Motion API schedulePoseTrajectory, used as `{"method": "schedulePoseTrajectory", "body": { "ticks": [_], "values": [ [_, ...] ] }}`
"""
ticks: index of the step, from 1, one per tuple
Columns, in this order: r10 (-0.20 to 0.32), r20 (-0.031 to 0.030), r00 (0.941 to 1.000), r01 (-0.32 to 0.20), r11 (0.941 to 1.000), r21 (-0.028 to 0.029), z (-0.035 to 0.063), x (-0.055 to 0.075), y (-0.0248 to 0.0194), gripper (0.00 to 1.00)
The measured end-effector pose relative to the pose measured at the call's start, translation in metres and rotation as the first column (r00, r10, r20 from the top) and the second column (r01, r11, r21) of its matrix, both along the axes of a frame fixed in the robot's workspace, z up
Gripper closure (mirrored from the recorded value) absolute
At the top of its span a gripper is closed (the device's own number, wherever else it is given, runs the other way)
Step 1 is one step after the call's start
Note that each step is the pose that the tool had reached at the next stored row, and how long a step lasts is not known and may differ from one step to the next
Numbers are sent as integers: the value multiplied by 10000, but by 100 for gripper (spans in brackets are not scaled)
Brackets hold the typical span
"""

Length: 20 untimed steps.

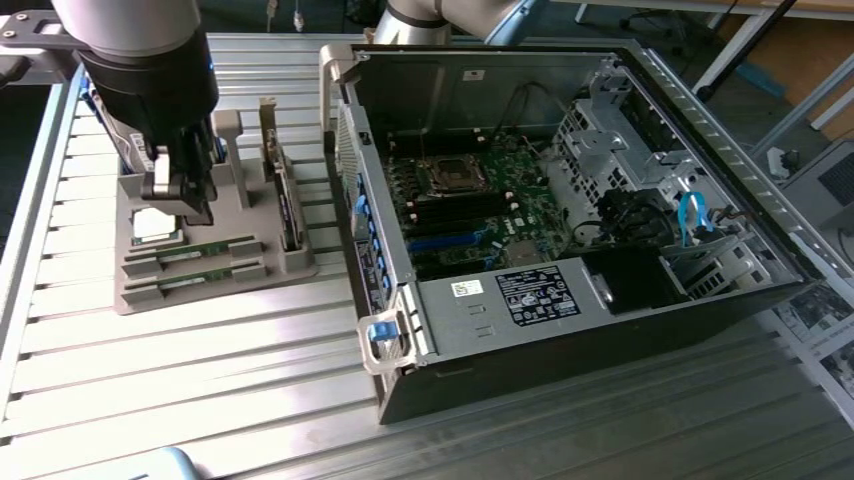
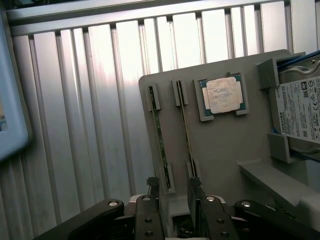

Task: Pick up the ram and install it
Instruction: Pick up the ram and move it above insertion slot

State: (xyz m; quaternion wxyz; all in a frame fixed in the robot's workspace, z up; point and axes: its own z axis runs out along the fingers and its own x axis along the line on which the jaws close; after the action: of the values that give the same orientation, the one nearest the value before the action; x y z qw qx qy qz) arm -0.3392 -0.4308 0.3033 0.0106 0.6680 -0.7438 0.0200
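Ram stick (image 2: 160, 140) and its twin (image 2: 185, 127), both thin and green, stand on edge in neighbouring slots of a grey holder (image 2: 225, 145). The holder also carries a square silver processor (image 2: 221, 95) just beside the twin, and a hard drive (image 2: 300, 107) with a white label in a bracket further along. It rests on a ribbed metal table (image 1: 200, 380). On the exterior view's right, just beside the holder, an open computer case (image 1: 534, 60) lies on its side with the motherboard (image 1: 481, 190) facing up. The arm (image 1: 140, 50) stands over the holder with the gripper (image 2: 173, 192) pointing down. Its fingers (image 2: 152, 187) are spread and hold nothing, their tips near one end of the two sticks. Whether they touch, I cannot tell.
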Motion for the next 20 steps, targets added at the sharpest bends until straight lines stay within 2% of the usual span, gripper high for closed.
{"method": "schedulePoseTrajectory", "body": {
  "ticks": [20],
  "values": [
    [1, 0, 10000, -1, 10000, 1, -57, -51, -9, 64]
  ]
}}
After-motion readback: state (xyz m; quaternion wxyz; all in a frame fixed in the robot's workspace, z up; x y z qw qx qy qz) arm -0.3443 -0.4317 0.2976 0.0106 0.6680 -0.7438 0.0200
